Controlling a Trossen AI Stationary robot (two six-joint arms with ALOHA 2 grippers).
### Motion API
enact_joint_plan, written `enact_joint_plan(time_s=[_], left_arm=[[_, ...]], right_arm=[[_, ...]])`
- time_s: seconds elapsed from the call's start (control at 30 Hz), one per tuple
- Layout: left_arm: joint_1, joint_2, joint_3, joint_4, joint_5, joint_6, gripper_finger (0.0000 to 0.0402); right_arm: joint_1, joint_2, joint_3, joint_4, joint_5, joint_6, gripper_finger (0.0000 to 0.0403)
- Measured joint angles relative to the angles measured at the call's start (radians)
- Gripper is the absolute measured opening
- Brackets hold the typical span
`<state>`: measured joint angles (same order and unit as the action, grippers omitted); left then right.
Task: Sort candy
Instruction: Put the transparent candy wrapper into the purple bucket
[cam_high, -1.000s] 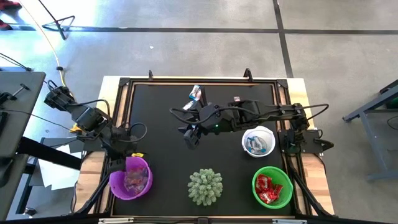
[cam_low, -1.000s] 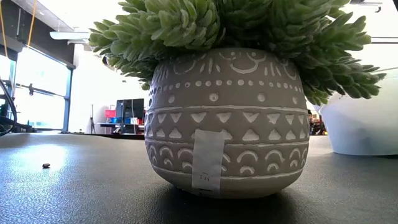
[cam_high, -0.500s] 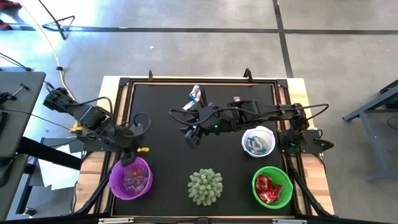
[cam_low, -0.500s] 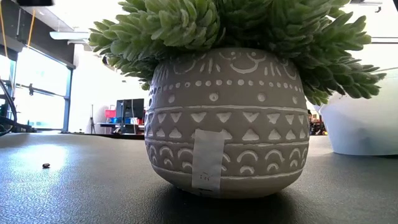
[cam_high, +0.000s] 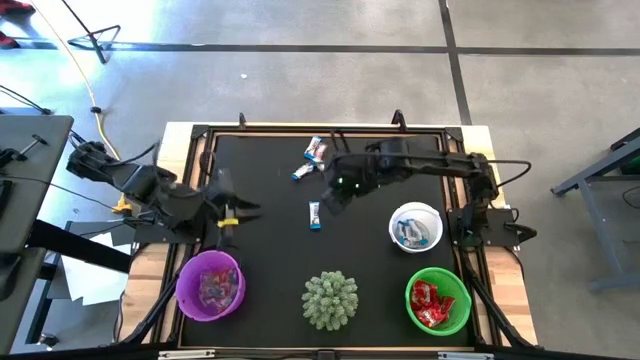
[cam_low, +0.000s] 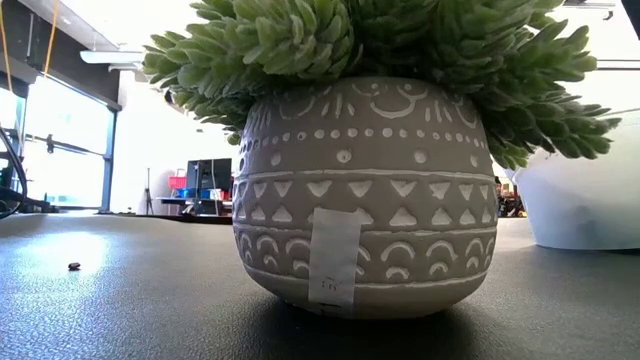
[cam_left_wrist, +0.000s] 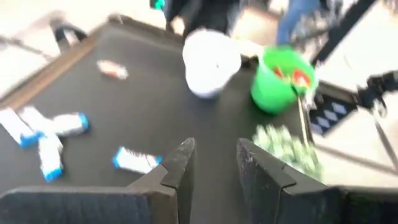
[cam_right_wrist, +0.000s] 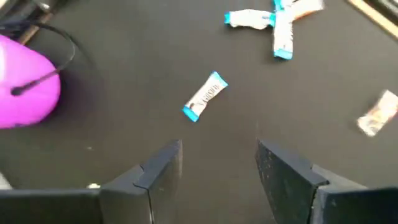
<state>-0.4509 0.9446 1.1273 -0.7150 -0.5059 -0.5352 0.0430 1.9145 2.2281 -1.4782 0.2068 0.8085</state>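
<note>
My right gripper (cam_high: 334, 197) hangs open, empty, over bare mat near a candy (cam_high: 314, 214); left gripper (cam_high: 235, 213) parted, empty, at the mat's edge.

In the low view, a patterned grey ceramic pot (cam_low: 360, 190) of spiky pale-green plant (cam_low: 380, 50) fills the middle and hides most of the black surface (cam_low: 120, 300) behind it; both arms are out of sight there. A white bowl (cam_low: 585, 195) is cut off by that picture's right edge. A tiny dark speck (cam_low: 74, 266) on the surface is too small to identify. The left wrist view is blurred, so the blue-and-white wrapped candies (cam_left_wrist: 46, 134) show no wrapper detail.
</note>
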Motion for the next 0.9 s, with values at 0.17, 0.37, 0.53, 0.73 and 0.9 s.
enact_joint_plan(time_s=[0.17, 0.37, 0.53, 0.73, 0.9], left_arm=[[0.027, -0.058, 0.042, 0.063, -0.153, 0.143, 0.0104], [0.028, -0.13, 0.12, 0.086, -0.267, 0.366, 0.0104], [0.028, -0.198, 0.139, 0.085, -0.349, 0.449, 0.0104], [0.028, -0.242, 0.137, 0.083, -0.394, 0.525, 0.0104], [0.028, -0.262, 0.138, 0.091, -0.433, 0.595, 0.0104]], right_arm=[[-0.12, -0.01, -0.092, -0.086, -0.013, 0.02, 0.0185], [-0.254, -0.014, -0.223, -0.053, -0.019, -0.016, 0.0167], [-0.347, -0.013, -0.37, 0.02, -0.016, 0.022, 0.016], [-0.42, -0.014, -0.576, 0.176, -0.068, 0.018, 0.0161], [-0.477, -0.013, -0.729, 0.285, -0.104, 0.013, 0.0161]])
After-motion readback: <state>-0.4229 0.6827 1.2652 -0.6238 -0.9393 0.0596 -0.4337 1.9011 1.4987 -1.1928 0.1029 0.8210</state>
